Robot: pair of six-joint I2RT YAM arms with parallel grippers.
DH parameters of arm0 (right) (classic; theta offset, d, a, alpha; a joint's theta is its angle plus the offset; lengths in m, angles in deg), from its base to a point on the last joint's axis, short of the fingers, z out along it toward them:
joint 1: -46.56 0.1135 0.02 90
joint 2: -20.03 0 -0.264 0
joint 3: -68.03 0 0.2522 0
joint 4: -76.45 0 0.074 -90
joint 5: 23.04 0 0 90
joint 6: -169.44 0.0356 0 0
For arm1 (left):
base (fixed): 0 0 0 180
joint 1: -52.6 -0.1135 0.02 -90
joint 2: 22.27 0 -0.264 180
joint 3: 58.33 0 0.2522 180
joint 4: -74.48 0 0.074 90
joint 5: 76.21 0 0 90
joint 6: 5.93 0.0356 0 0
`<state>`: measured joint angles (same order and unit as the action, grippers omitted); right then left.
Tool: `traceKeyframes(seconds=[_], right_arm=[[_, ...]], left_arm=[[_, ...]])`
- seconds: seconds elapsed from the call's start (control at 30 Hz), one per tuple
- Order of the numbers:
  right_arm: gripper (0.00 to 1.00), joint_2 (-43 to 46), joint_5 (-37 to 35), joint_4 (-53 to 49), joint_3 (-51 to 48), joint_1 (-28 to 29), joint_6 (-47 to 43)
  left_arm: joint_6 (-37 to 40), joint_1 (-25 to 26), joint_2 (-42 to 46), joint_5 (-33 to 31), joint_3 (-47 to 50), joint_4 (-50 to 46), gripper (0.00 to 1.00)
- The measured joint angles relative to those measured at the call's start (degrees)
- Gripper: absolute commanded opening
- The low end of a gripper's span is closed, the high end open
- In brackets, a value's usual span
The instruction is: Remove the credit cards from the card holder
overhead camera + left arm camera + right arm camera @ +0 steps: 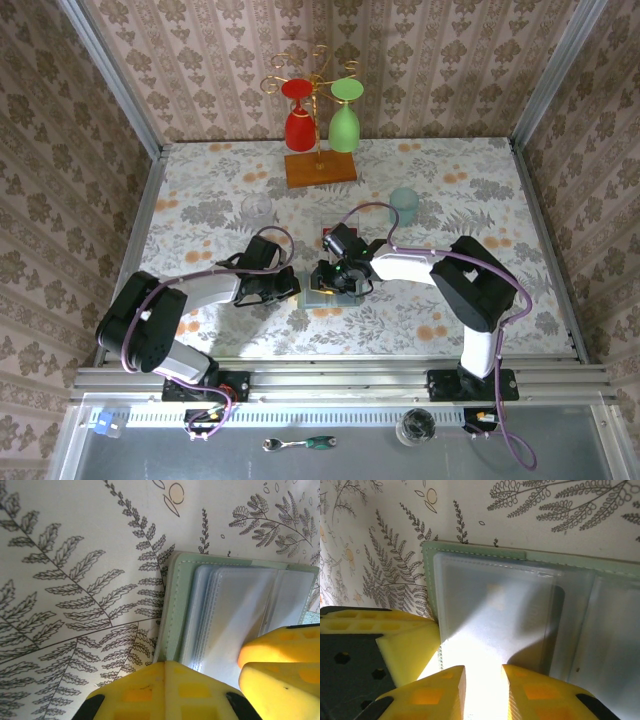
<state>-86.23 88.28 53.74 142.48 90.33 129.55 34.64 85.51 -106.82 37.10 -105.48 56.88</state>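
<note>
The card holder lies open on the fern-print table between both arms, its sage-green cover under pale frosted pockets. I cannot make out any credit cards inside the pockets. A small red card-like piece lies on the table just behind the right wrist. My left gripper is shut, its tip pressed on the holder's green near edge. My right gripper has its tips down on a frosted pocket leaf, with a narrow gap between the jaws. Its yellow fingers also show in the left wrist view.
At the back, an orange-brown wooden base carries a wire stand with a red and a green glass. A pale teal cup stands behind the right arm. A clear glass sits behind the left arm.
</note>
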Motion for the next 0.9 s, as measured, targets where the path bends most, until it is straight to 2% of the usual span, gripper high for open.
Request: traceKeyframes(seconds=[0.3,0.9], right_arm=[[0.31,0.0,-0.4,-0.5,0.1,0.0,0.0],[0.31,1.0,-3.5,-3.5,0.4,0.2,-0.7]], left_arm=[[0.0,0.0,0.0,0.0,0.0,-0.1,0.00],[0.0,0.0,0.0,0.0,0.0,-0.4,0.00]])
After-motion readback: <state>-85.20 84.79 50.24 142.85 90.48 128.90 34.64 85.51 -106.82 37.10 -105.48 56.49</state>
